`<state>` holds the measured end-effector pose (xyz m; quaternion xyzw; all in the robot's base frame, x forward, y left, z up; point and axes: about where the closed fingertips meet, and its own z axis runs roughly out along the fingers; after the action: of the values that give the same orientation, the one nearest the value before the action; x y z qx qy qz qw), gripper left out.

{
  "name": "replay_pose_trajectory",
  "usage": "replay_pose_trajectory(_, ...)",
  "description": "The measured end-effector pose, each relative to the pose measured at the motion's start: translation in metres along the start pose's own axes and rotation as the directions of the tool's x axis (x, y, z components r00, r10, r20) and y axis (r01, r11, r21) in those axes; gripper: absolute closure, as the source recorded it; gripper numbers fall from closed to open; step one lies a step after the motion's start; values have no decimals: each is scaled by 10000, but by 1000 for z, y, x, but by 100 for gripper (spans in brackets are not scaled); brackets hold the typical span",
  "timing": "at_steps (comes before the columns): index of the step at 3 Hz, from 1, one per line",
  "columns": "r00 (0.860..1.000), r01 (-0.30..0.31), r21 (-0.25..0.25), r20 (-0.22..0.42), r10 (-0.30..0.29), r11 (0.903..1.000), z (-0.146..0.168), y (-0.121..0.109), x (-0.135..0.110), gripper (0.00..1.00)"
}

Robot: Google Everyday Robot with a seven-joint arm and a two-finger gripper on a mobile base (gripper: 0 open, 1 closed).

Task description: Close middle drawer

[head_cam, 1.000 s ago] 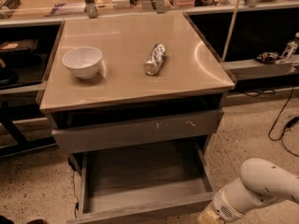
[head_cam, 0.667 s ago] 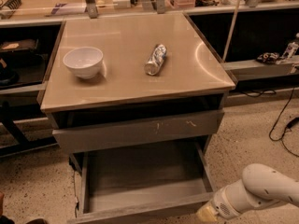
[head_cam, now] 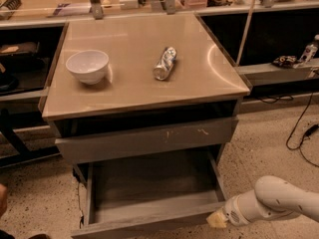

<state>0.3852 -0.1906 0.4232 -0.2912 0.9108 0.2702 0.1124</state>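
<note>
The middle drawer (head_cam: 149, 180) is pulled far out of the cabinet, showing its bare grey inside. Its plain front (head_cam: 144, 225) runs along the bottom of the camera view. Above it is the grey drawer front with pale scratch marks (head_cam: 149, 138), standing out only slightly. My gripper (head_cam: 217, 219) is at the lower right on the end of the white arm (head_cam: 279, 200). Its tip is at the right end of the middle drawer's front, touching or nearly touching it.
On the tan cabinet top (head_cam: 134, 83) stand a white bowl (head_cam: 87, 66) and a crushed silver can (head_cam: 165, 62) lying on its side. Dark shelves flank the cabinet. Black cables (head_cam: 301, 133) lie on the speckled floor at the right.
My arm and gripper have moved left, from beside the drawer's right front corner up to the right end of its front. The drawer has not visibly moved.
</note>
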Motion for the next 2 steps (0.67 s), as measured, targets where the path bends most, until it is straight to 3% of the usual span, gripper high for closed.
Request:
replay_pose_trajectory(1,9995,-102,169,286,97,9998,4,-14,-13,100)
replay_pose_trajectory(2,9995,-101,169,287,96,9998,4,-14,-13,100)
